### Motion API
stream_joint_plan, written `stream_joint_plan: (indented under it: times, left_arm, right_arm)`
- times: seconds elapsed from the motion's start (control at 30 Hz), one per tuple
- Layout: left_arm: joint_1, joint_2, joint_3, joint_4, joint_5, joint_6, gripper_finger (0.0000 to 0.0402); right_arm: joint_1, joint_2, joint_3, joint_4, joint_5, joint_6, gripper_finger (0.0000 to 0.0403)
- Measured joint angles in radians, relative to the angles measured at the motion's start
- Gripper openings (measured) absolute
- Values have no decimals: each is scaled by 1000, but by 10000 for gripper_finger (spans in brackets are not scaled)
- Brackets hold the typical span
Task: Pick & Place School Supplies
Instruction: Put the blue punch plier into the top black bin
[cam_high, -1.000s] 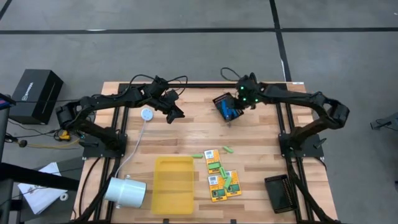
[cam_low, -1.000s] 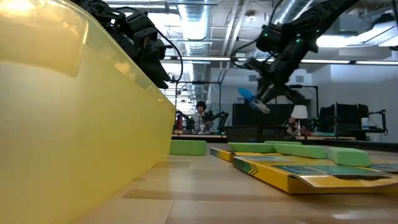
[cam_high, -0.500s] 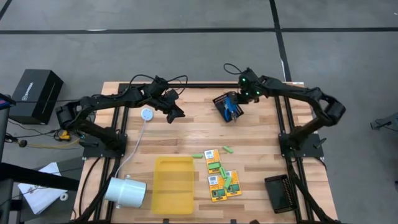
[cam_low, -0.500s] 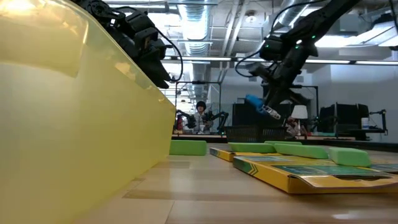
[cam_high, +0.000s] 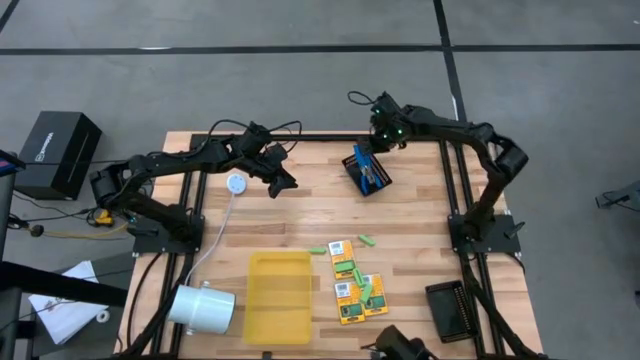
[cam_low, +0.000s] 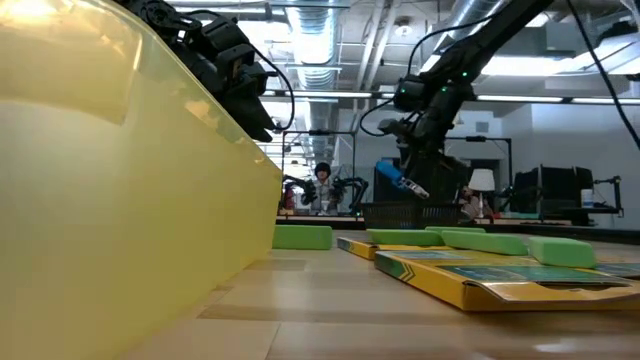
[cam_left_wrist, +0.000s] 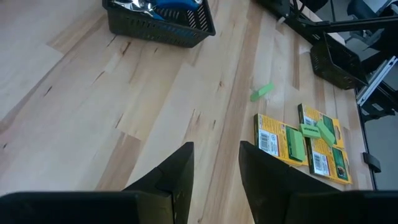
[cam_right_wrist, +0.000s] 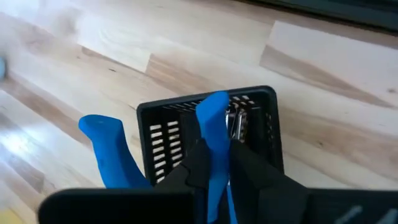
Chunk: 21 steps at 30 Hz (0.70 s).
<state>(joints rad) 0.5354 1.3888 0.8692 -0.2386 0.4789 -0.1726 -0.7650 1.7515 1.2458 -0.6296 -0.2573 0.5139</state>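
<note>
My right gripper (cam_high: 379, 141) hangs over a black mesh tray (cam_high: 366, 172) at the table's far middle, shut on blue-handled scissors (cam_right_wrist: 211, 134). The low view shows the scissors (cam_low: 393, 175) in the air. More blue and silver tools lie in that tray (cam_left_wrist: 163, 7). My left gripper (cam_left_wrist: 214, 177) stands open above bare wood at the far left, holding nothing. Near the front lie yellow-and-green boxes (cam_high: 352, 283), with green sticks (cam_high: 367, 240) on and beside them. My right gripper pinches one blue handle (cam_right_wrist: 214, 121) of the scissors between its two fingers. It comes from above, slanting down. The other handle (cam_right_wrist: 104, 148) sticks out to one side. The scissors are lifted clear, with the tray's open top below them.
A flat yellow tray (cam_high: 279, 297) lies at the near middle, with a white cup (cam_high: 203, 306) on its side to its left. A second black mesh tray (cam_high: 449, 311) sits at the near right. A white round thing with a cord (cam_high: 236, 183) lies near my left arm.
My right gripper has carried the scissors toward the table's far edge and a little left, over the black tray, rolling its wrist as it went. It has stayed shut on them. The tray has not moved.
</note>
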Motion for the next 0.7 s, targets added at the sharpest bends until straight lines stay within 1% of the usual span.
stream_joint_plan:
  times: [0.17,0.33,0.57,0.63,0.7]
  left_arm:
    - [0,0,0,0,0,0,121]
    - [0,0,0,0,-4,1,121]
    - [1,0,0,0,-8,3,121]
    - [1,0,0,0,-8,3,121]
    - [1,0,0,0,-8,1,121]
  right_arm:
    - [24,31,4,-65,-5,-36,27]
    - [39,40,-2,-62,-4,-51,27]
    - [19,40,-4,-62,-8,-65,28]
    - [18,40,-4,-62,-13,-78,50]
    - [19,40,-4,-62,-30,-81,85]
